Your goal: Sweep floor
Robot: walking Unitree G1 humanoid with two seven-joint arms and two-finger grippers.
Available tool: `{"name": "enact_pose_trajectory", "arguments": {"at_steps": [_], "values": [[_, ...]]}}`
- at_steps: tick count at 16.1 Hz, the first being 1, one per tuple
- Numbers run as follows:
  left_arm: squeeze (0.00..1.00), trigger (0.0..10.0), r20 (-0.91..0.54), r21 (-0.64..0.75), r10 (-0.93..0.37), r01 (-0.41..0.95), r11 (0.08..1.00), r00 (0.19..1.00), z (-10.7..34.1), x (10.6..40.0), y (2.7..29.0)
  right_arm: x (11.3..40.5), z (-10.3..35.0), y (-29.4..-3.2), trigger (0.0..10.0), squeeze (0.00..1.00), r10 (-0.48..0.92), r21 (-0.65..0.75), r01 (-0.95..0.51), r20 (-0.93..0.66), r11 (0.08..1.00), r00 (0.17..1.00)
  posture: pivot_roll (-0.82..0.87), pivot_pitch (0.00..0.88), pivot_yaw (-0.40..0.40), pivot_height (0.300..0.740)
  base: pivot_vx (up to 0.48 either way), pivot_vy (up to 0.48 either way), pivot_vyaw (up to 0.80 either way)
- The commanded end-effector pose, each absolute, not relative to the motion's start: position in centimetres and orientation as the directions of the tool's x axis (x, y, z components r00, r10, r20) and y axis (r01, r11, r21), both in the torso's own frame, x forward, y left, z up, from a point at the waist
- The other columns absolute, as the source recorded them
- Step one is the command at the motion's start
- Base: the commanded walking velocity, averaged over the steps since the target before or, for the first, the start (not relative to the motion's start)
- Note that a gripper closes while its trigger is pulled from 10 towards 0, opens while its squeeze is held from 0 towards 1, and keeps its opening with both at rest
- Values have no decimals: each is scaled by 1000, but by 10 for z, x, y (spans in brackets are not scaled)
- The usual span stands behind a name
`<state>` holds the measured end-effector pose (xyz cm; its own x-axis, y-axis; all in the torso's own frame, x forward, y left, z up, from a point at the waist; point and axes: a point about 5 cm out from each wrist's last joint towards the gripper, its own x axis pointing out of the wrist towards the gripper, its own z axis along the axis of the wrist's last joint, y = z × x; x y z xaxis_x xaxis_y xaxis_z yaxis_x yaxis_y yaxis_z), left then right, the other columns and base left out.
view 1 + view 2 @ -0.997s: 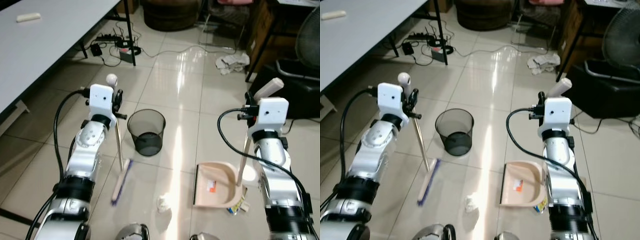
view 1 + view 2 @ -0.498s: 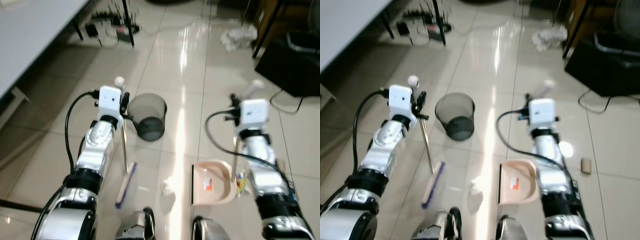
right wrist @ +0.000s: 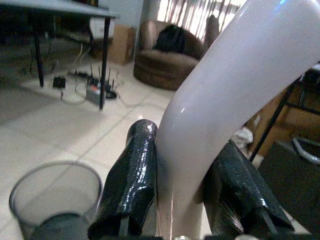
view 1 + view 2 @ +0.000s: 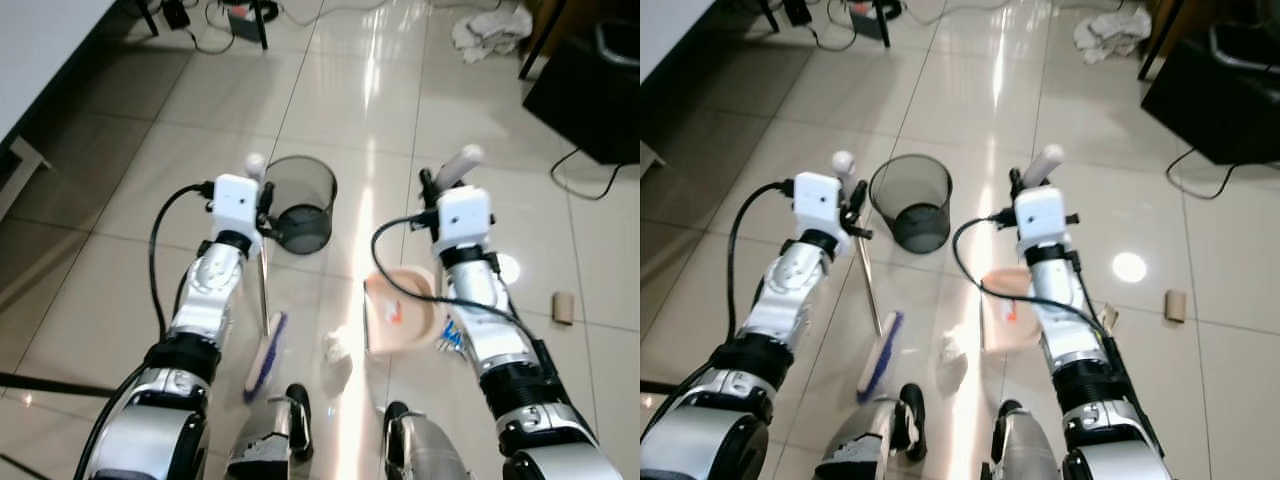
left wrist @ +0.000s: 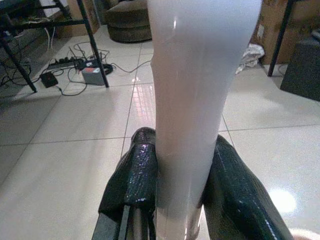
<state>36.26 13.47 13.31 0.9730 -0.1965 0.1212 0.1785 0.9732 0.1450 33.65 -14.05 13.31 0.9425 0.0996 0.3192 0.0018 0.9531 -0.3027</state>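
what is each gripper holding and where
Left gripper grips the broom by its handle; right gripper grips the dustpan by its handle.

The round black mesh wastebasket (image 4: 299, 203) stands on the pale glossy tiled floor (image 4: 120, 270), ahead of the robot and between its two arms. The long-handled broom with a blue-bristled head (image 4: 265, 345) lies nearer, to the left, its handle clamped in the left gripper (image 5: 182, 192). The beige plastic dustpan (image 4: 402, 311) sits to the right, its handle clamped in the right gripper (image 3: 182, 197). A crumpled white paper scrap (image 4: 334, 347) lies between broom head and dustpan. A small cardboard tube (image 4: 563, 307) lies far right.
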Motion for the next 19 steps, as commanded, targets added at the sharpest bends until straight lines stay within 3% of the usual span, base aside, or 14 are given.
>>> {"name": "enact_pose_trajectory", "arguments": {"at_steps": [1,4,11,14,19], "values": [[0,10000,104,152,-203,186,971,974,127,361,130,335,128,-137,10000,0,105,-326,6,321,945,941,98,348,89,740,0,0,0],[0,10000,113,144,-221,204,968,969,129,363,121,335,125,-138,10000,0,79,-294,21,325,956,942,116,357,104,740,0,0,0],[0,10000,139,-24,-183,188,982,973,144,372,101,331,123,-108,10000,0,107,-198,-39,344,979,933,111,347,108,740,0,0,0],[0,10000,145,-195,-140,167,966,979,150,373,87,330,116,-99,10000,0,129,-201,-66,317,977,940,117,342,105,740,0,0,0],[0,10000,209,-317,-236,294,902,949,167,372,66,333,119,-100,10000,0,118,-186,-59,327,981,938,110,316,105,740,0,0,0]]}}
